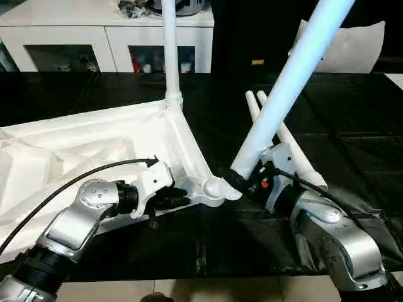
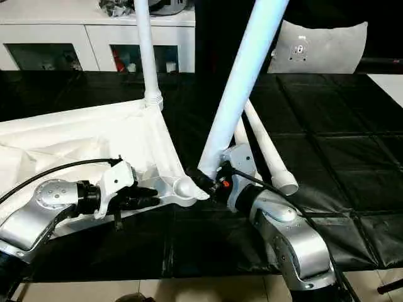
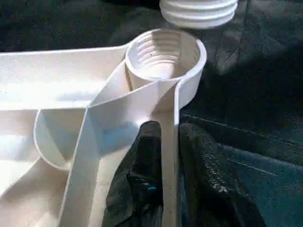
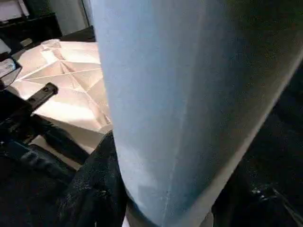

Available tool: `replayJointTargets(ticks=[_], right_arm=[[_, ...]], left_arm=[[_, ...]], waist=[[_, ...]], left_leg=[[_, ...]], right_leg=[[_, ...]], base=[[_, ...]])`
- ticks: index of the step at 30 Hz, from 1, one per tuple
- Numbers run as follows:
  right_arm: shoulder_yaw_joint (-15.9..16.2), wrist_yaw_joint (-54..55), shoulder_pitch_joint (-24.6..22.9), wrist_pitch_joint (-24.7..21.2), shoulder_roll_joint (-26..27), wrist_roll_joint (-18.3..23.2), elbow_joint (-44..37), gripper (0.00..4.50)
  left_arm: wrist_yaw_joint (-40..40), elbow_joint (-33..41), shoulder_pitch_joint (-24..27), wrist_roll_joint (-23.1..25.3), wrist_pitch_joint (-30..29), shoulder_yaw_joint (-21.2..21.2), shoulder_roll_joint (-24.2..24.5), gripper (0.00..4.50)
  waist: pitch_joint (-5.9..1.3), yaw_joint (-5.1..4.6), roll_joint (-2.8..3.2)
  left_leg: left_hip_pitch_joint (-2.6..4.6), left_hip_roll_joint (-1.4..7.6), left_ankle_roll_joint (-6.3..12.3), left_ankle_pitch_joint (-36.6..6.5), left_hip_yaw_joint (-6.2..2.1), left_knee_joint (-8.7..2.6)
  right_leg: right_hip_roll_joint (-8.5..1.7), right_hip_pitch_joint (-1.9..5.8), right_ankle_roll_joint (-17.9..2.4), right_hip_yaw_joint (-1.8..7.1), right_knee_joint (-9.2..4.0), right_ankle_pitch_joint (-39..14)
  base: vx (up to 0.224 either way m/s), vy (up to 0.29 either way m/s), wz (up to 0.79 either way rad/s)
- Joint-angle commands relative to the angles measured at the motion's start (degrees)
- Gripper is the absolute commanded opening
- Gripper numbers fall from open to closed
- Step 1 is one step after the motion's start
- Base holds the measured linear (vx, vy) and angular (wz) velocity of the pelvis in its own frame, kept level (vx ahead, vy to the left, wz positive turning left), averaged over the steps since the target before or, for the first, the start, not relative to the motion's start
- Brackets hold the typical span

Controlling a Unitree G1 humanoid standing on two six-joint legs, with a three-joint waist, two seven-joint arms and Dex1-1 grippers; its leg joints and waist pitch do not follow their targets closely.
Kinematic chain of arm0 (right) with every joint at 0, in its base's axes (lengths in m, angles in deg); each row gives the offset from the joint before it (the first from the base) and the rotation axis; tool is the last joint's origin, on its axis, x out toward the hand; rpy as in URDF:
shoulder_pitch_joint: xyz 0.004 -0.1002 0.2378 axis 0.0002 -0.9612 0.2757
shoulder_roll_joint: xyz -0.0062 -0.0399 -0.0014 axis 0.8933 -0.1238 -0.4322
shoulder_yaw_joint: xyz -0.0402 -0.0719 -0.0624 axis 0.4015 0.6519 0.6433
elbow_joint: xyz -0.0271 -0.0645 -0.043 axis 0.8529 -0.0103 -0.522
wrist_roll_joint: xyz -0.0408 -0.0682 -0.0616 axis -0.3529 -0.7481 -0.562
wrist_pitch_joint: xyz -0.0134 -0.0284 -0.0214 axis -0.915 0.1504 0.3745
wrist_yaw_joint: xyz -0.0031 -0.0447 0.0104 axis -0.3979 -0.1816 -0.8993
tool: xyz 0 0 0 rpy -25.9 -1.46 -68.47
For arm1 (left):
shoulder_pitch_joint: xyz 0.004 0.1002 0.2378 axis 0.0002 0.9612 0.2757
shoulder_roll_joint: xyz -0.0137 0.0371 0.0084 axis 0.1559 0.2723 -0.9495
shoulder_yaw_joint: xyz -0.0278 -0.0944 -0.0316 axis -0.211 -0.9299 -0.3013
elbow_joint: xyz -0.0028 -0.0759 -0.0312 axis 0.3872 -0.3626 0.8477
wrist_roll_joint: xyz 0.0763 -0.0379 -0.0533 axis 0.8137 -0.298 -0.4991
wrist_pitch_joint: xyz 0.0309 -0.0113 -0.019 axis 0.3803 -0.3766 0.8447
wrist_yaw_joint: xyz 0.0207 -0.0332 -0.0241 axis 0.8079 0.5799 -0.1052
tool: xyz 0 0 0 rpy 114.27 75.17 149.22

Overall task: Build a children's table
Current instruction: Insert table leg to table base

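1. White plastic tabletop (image 1: 94, 145) lies ribbed side up on the black mat (image 1: 352, 126); stiff, light, probably slippery.
2. Left gripper (image 3: 163, 156) pinches its rim wall beside the empty corner socket (image 3: 163, 56).
3. Right gripper (image 1: 242, 182) clasps a tilted leg (image 1: 283, 94) low, near its threaded end.

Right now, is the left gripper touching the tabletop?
Touching. In the left wrist view the left gripper's fingers straddle the tabletop's rim, pressed against it.
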Motion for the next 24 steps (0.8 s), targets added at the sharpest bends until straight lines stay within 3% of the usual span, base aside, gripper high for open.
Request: replayJointTargets(ticks=[1,12,18,20,21,24], right_arm=[[0.0,-0.4,0.9,0.9,0.0,-0.4,0.2,1.89],[0.5,-0.7,2.2,1.4,0.1,-0.8,1.4,1.89],[1.5,-1.3,5.1,2.6,0.5,-1.7,4.3,1.89],[2.1,-1.6,6.0,3.3,0.4,-2.5,5.3,1.89],[2.7,-2.3,7.5,3.7,0.6,-2.9,7.0,1.89],[2.9,-2.7,8.8,3.4,1.0,-2.8,8.9,1.89]], left_arm=[[0.8,-0.3,0.0,1.3,0.2,0.1,-0.1,1.02],[0.2,-0.5,1.1,4.0,-1.0,1.5,1.5,1.04],[1.2,-1.6,0.6,4.3,0.8,0.4,0.0,0.55],[0.9,-1.8,0.6,4.6,0.9,0.7,0.1,0.27],[0.3,-1.9,0.7,5.1,0.6,1.3,0.5,0.19],[0.1,-2.2,0.6,5.9,0.5,1.7,0.8,0.02]], waist=[[-3.04,0.29,0.04],[-2.98,0.26,-0.11],[-2.98,0.22,-0.11],[-2.97,0.27,0.42],[-3.04,0.12,0.18],[-3.09,0.06,0.40]], left_leg=[[0.77,4.15,0.07,-10.3,-1.31,-4.53],[0.80,4.14,-0.33,-10.2,-1.32,-4.52],[0.86,4.11,-0.57,-10.8,-1.26,-4.46],[0.87,4.11,-0.82,-11.1,-1.34,-4.48],[0.92,4.08,-1.03,-11.4,-1.30,-4.48],[0.85,4.09,-1.03,-11.1,-1.38,-4.46]], right_leg=[[-5.07,1.95,-11.7,2.98,-4.28,-5.5],[-5.07,1.97,-11.8,3.00,-4.16,-4.8],[-5.17,1.94,-12.0,3.07,-4.30,-6.6],[-5.14,1.92,-12.0,3.08,-4.30,-6.4],[-5.04,1.93,-12.2,3.03,-4.27,-5.9],[-5.04,2.06,-12.5,3.02,-4.13,-4.8]], base=[[0.000,0.000,0.00],[0.000,0.000,0.00],[0.000,0.000,0.00],[0.000,0.000,0.00],[0.000,0.000,0.00],[0.000,0.000,0.00]])
